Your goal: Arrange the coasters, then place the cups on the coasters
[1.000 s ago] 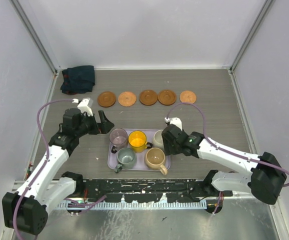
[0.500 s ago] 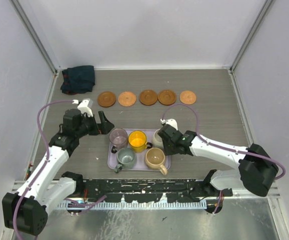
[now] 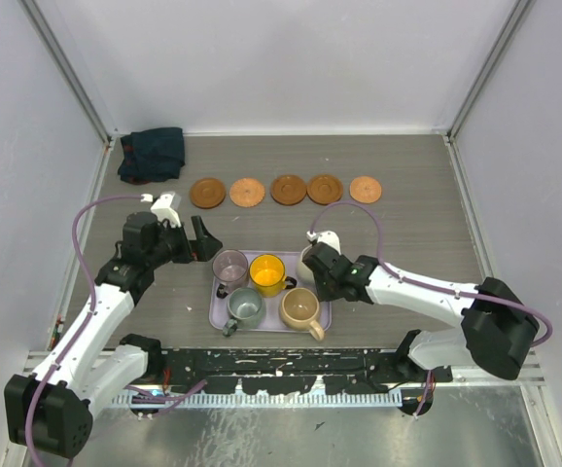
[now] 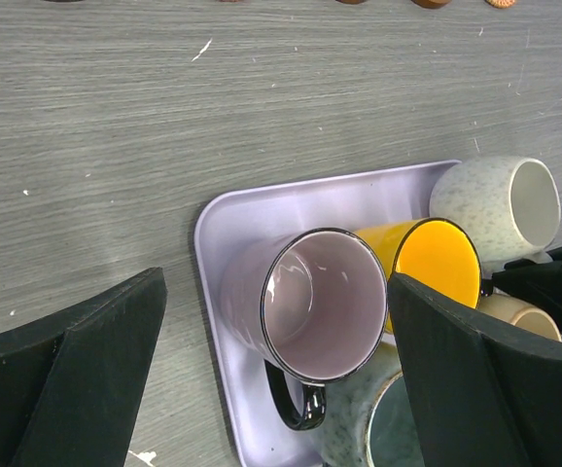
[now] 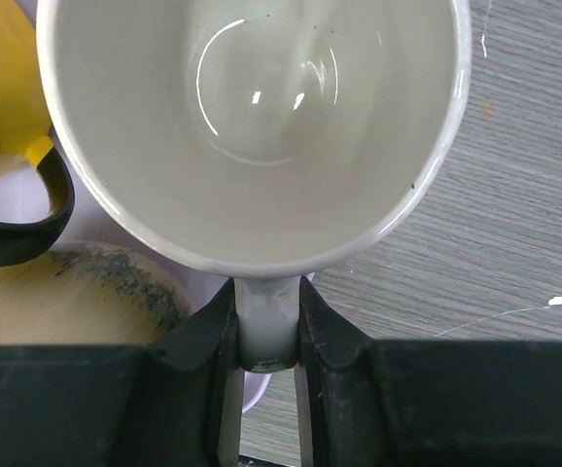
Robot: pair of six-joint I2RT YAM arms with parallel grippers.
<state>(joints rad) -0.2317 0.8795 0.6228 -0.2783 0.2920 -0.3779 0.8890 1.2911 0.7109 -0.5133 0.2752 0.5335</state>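
Note:
Five round brown coasters form a row across the back of the table, from the leftmost (image 3: 207, 193) to the rightmost (image 3: 365, 189). The lavender tray (image 3: 217, 309) holds the mauve cup (image 3: 230, 266), yellow cup (image 3: 266, 274), grey-green cup (image 3: 245, 307), tan cup (image 3: 300, 307) and cream-white cup (image 5: 252, 126). My right gripper (image 5: 264, 292) is shut on the cream-white cup's handle, at the tray's right rear corner. My left gripper (image 3: 203, 238) hangs open just left of the tray, with the mauve cup (image 4: 320, 311) lying in view between its fingers (image 4: 77, 360), untouched.
A dark blue cloth (image 3: 153, 154) lies bunched in the back left corner. White walls with metal posts close in the table on three sides. A black rail (image 3: 281, 365) runs along the near edge by the arm bases.
My right arm has moved left up to the cream-white cup, and its jaws have closed on the handle. The left arm, cups and coasters have not moved.

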